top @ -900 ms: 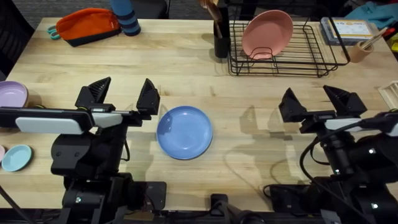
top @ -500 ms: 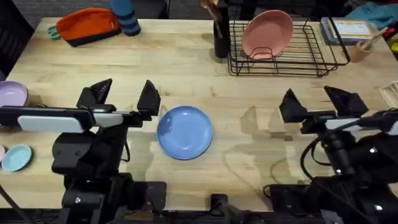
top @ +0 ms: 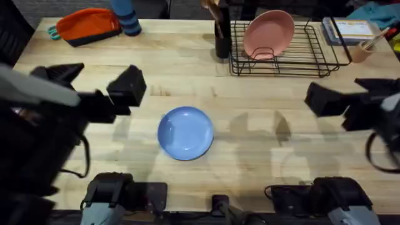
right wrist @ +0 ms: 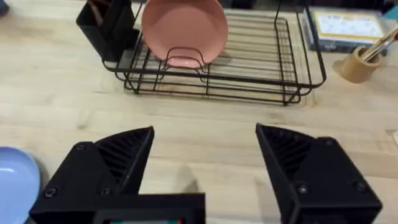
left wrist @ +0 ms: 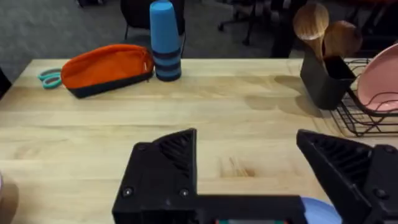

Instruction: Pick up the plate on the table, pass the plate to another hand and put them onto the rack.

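The blue plate (top: 185, 132) lies flat on the wooden table (top: 187, 69), near the front middle. My left gripper (top: 94, 84) hangs open, raised above the table to the plate's left and holding nothing. Its wrist view shows both fingers (left wrist: 165, 168) spread wide and a sliver of the plate (left wrist: 317, 208) beneath. My right gripper (top: 350, 94) is open too, high and well to the plate's right, with the plate (right wrist: 15, 180) at the edge of its wrist view. The black wire rack (top: 294, 59) stands at the back right.
A pink plate (top: 269, 34) leans upright in the rack's left part. A black utensil holder (top: 222, 37) stands against the rack's left side. An orange pouch (top: 87, 25) and stacked blue cups (top: 125, 15) sit at the back left. A box (top: 350, 28) lies right of the rack.
Both arms have risen toward the camera and show larger and blurred. The left gripper shifted left, the right gripper shifted right. The blue plate has not moved.
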